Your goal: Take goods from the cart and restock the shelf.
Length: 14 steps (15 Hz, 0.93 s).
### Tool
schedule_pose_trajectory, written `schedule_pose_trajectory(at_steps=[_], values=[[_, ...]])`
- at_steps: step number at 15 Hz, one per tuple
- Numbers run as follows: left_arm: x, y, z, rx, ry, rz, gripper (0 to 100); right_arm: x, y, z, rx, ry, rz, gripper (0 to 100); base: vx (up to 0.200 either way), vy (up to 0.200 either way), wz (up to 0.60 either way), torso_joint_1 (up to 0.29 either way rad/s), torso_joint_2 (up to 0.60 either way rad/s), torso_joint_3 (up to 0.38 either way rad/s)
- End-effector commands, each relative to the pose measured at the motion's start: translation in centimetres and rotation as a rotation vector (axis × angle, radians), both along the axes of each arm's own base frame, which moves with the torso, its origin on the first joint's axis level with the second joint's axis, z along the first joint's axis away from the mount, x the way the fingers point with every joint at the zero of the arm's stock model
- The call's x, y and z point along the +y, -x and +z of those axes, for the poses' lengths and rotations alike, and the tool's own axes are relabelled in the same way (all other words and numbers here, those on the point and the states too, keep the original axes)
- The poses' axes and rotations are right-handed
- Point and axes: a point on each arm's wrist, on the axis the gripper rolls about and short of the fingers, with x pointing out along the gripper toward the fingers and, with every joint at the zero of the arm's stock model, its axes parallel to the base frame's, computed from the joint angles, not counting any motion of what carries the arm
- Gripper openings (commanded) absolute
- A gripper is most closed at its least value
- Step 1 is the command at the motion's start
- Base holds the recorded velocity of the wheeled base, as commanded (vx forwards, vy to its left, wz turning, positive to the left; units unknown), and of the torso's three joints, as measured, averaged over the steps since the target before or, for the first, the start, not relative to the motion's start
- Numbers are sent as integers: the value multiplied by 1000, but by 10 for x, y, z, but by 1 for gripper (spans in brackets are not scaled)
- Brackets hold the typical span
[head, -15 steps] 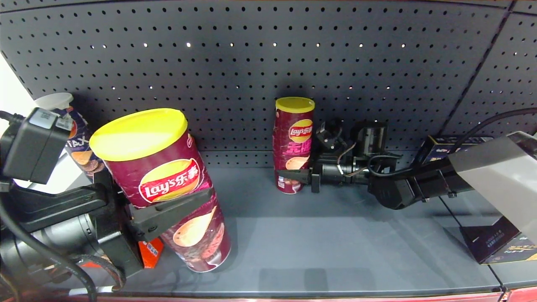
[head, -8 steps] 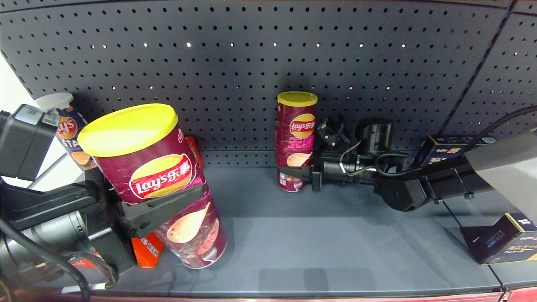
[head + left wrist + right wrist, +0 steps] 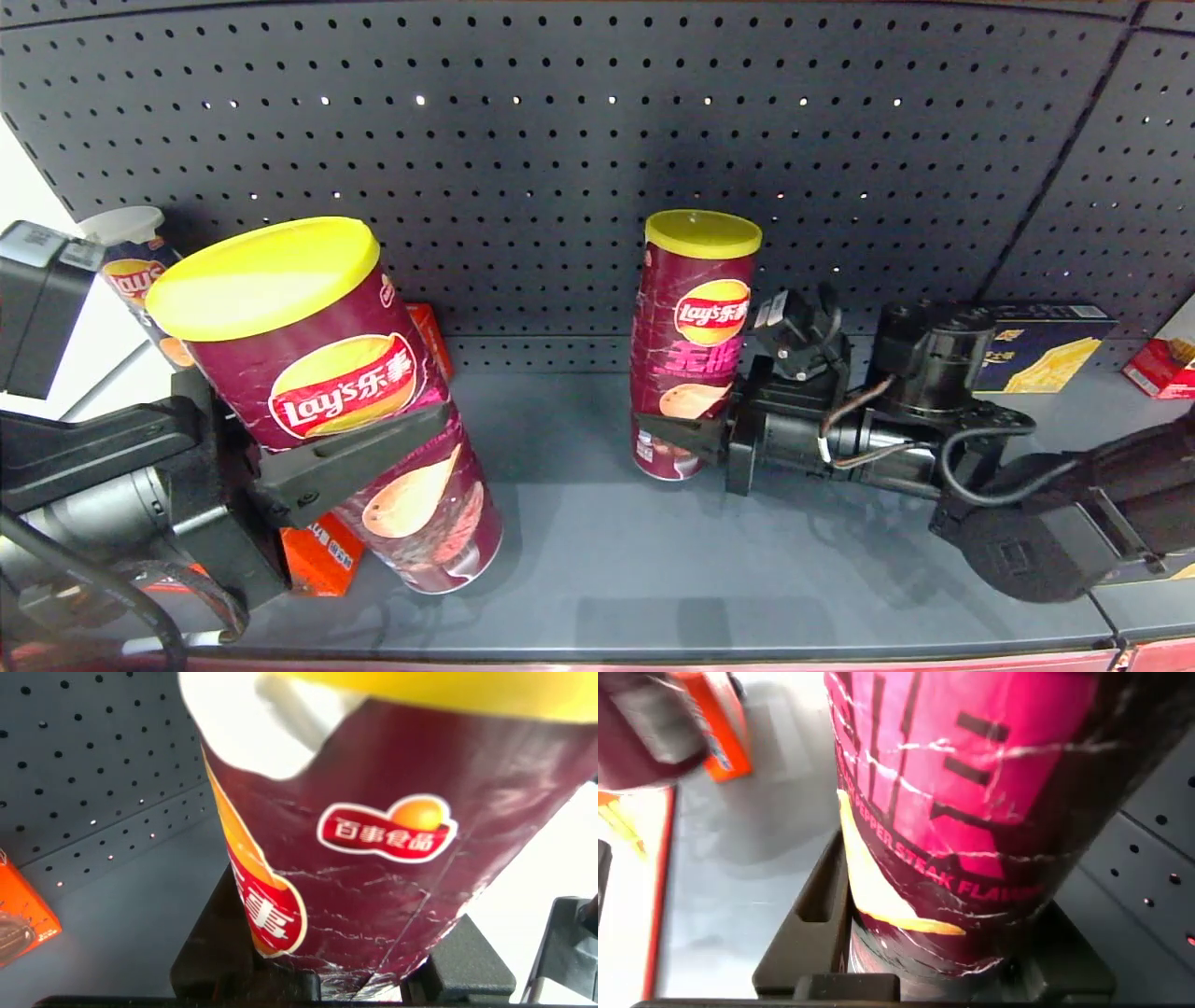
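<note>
Maroon, yellow-lidded chip can (image 3: 695, 345) clamped in the right gripper (image 3: 680, 425) — nearer and further right than before — left gripper (image 3: 308, 439) clasps a second can (image 3: 327, 392).

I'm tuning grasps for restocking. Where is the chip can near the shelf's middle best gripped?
Probably across its round body, below the middle, from the robot's right: the chip can stands upright, pegboard behind, lid on top. The right gripper holds it so.

Both maroon, yellow-topped: near can (image 3: 308, 364), far can (image 3: 695, 327).
Dark grey dotted pegboard (image 3: 560, 140); orange box (image 3: 317, 560) at 8 o'clock; navy box (image 3: 1046, 341) at 3 o'clock.
</note>
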Motion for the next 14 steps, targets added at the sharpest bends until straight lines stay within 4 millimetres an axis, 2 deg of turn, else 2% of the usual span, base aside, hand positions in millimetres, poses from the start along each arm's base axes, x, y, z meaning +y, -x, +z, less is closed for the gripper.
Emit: schedule_pose_trajectory(at_steps=[1, 2, 3, 4, 6, 11, 14], values=[[0, 0, 1, -1, 1, -1, 0, -7, 27, 0, -20, -26, 1, 0, 0, 0, 0, 0, 0, 0], [0, 0, 2, -5, 2, 2, 0, -10, 40, -9, -19, -24, 14, 0, 0, 0, 0, 0, 0, 0], [0, 0, 2, -5, 2, 3, 0, -10, 40, -10, -18, -23, 12, 0, 0, 0, 0, 0, 0, 0], [0, 0, 2, -5, 4, 5, 0, -12, 53, -19, -6, -14, 9, 0, 0, 0, 0, 0, 0, 0], [0, -1, 2, -4, 3, 6, 0, -12, 64, -33, 22, 10, 13, 0, 0, 0, 0, 0, 0, 0], [0, -1, 1, -1, 0, 8, 0, -12, 65, -56, 45, 38, -9, 0, 0, 0, 0, 0, 0, 0], [0, -1, 0, 2, 0, 8, 0, -8, 61, -63, 53, 47, -11, 0, 0, 0, 0, 0, 0, 0]])
